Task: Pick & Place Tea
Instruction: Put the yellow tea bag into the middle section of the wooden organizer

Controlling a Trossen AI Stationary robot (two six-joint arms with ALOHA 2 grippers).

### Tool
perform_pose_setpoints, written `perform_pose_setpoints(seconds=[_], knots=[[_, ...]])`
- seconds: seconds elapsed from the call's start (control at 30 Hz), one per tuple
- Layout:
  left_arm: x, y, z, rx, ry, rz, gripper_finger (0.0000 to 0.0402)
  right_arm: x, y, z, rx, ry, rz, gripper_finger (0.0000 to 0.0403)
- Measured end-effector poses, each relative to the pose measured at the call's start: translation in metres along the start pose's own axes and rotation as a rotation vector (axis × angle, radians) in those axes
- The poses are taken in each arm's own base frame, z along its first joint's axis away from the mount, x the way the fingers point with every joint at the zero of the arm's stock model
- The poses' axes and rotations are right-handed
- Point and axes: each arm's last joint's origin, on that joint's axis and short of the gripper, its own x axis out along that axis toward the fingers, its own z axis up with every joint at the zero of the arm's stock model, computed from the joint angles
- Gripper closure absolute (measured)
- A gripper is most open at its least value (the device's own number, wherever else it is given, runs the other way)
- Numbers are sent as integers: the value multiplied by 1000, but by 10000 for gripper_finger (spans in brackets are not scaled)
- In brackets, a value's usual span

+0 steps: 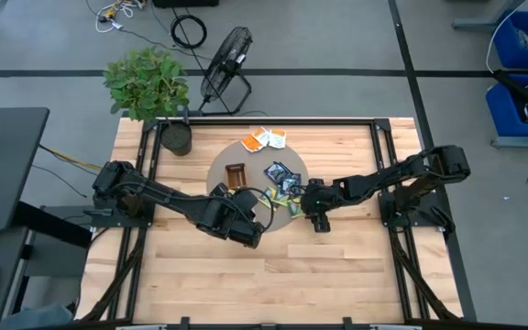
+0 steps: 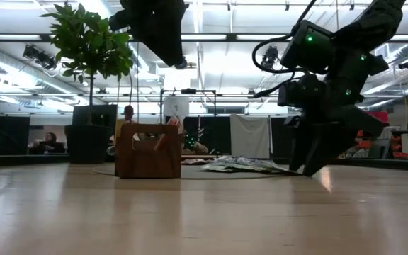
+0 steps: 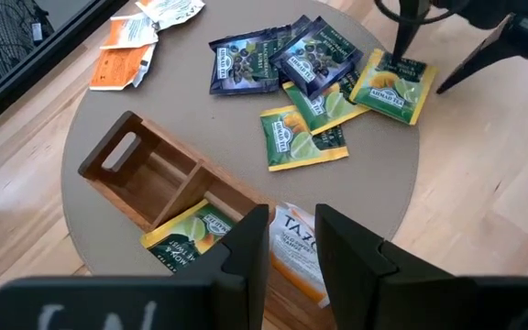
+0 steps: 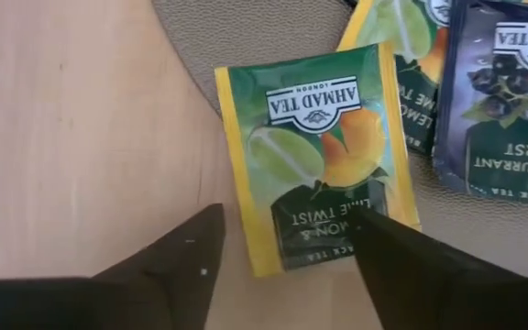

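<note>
A round grey mat (image 1: 246,156) bears a narrow wooden tray (image 3: 145,183). In it lies a yellow-green tea sachet (image 3: 186,240), and an orange-and-white one (image 3: 293,247) stands beside it. Loose tea lies on the mat: dark blue sachets (image 3: 278,57), yellow-green ones (image 3: 302,137) and orange-and-white ones (image 3: 128,55). My left gripper (image 3: 293,261) hovers open, high above the tray. My right gripper (image 4: 287,243) is down at the mat's right edge, open. Its fingers straddle a yellow-green sachet (image 4: 314,151) that lies partly on the mat, partly on the wood. My right gripper comes from above, slanting down, with one finger (image 4: 186,252) beside the sachet's near corner and the other (image 4: 392,252) over its near edge (image 4: 319,252). Whether either fingertip touches the sachet, I cannot tell. The sachet lies flat.
A potted plant (image 1: 149,87) and a black fan (image 1: 225,69) stand at the table's far left. Bare wood (image 1: 273,275) fills the near half. People (image 2: 128,117) show in the room behind.
</note>
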Motion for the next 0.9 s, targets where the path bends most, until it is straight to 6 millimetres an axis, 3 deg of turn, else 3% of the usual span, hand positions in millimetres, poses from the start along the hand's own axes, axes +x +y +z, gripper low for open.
perform_pose_setpoints(seconds=[0.5,0.7,0.9], knots=[[0,-1,0,-4,-3,-4,305,1,0,-1,3,5,39,383],[0,-1,0,-4,-3,-4,305,1,1,-1,0,8,37,399],[0,-1,0,-5,-2,-5,305,-12,7,1,-12,21,52,401]])
